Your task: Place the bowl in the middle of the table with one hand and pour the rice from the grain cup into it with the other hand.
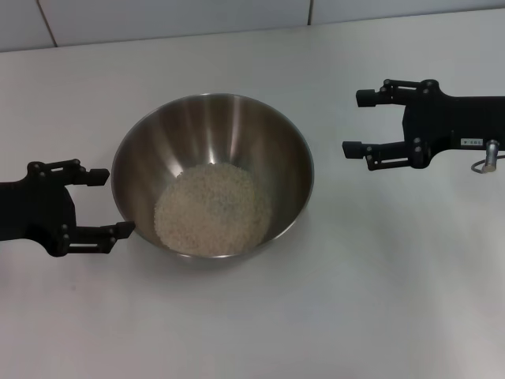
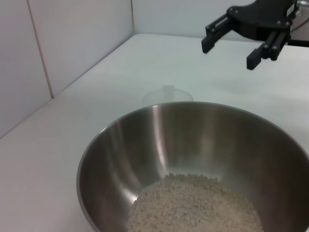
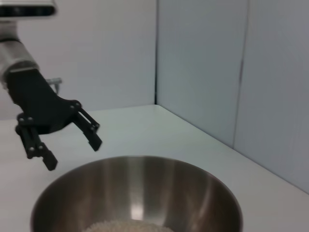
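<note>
The left end effector (image 1: 105,204) sits at the near left, fingers spread and released, its lower fingertip just beside the bowl's rim. The bowl (image 1: 237,126) rests mid-desk (image 1: 379,300) and holds the rice (image 1: 211,209). Farther off, the right end effector (image 1: 360,122) hovers released, grasping nothing, well apart from the bowl. The grain cup (image 2: 167,95) (faint, left wrist view only) stands beyond the bowl, seemingly nearer the right arm.

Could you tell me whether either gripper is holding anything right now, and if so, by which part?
Nothing is held: the left gripper is open beside the bowl, the right gripper open and empty.
</note>
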Robot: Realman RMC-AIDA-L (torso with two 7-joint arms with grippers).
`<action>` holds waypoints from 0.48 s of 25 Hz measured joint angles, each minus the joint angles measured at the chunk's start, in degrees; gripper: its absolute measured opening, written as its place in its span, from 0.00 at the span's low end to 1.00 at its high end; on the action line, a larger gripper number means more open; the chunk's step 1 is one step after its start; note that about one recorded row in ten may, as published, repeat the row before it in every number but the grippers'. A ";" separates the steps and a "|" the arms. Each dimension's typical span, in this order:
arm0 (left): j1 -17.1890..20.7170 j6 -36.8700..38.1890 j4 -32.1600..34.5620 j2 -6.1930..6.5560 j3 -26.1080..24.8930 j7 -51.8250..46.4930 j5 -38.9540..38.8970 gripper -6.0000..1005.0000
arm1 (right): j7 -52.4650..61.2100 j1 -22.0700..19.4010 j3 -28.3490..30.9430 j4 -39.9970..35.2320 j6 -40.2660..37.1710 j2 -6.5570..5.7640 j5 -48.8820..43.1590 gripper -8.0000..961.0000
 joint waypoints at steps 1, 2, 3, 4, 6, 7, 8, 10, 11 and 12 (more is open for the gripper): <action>-0.02 -0.06 -0.05 0.00 0.14 -0.03 0.02 0.84 | 0.89 -0.64 -2.52 -0.04 0.09 0.06 1.93 0.87; -0.02 -0.06 -0.05 0.00 0.14 -0.03 0.02 0.84 | 1.86 -1.20 -4.94 -0.12 0.21 0.12 3.57 0.87; -0.05 -0.22 -0.12 0.02 0.22 -0.04 0.13 0.84 | 2.75 -1.65 -7.05 -0.18 0.40 0.15 5.02 0.87; -0.05 -0.22 -0.12 0.02 0.22 -0.04 0.14 0.84 | 3.68 -2.15 -9.13 -0.28 0.61 0.18 6.53 0.87; -0.05 -0.21 -0.11 0.01 0.22 -0.04 0.13 0.84 | 5.36 -3.22 -13.52 -0.82 1.11 0.19 9.35 0.87; -0.05 -0.21 -0.11 0.01 0.22 -0.04 0.13 0.84 | 6.10 -3.63 -15.43 -1.09 1.35 0.19 10.40 0.87; -0.06 -0.16 -0.10 0.01 0.13 -0.04 0.04 0.84 | 7.80 -4.50 -19.24 -1.49 2.07 0.21 12.94 0.87; -0.06 -0.16 -0.08 0.01 0.05 -0.05 0.02 0.84 | 8.47 -5.04 -20.98 -1.63 2.50 0.22 14.21 0.87; -0.07 -0.16 -0.08 0.01 0.05 -0.05 0.02 0.84 | 8.98 -5.67 -22.97 -1.83 3.06 0.26 15.65 0.87; -0.15 -0.26 -0.08 0.01 0.08 -0.05 0.00 0.84 | 9.30 -6.09 -24.35 -1.97 3.46 0.28 16.57 0.87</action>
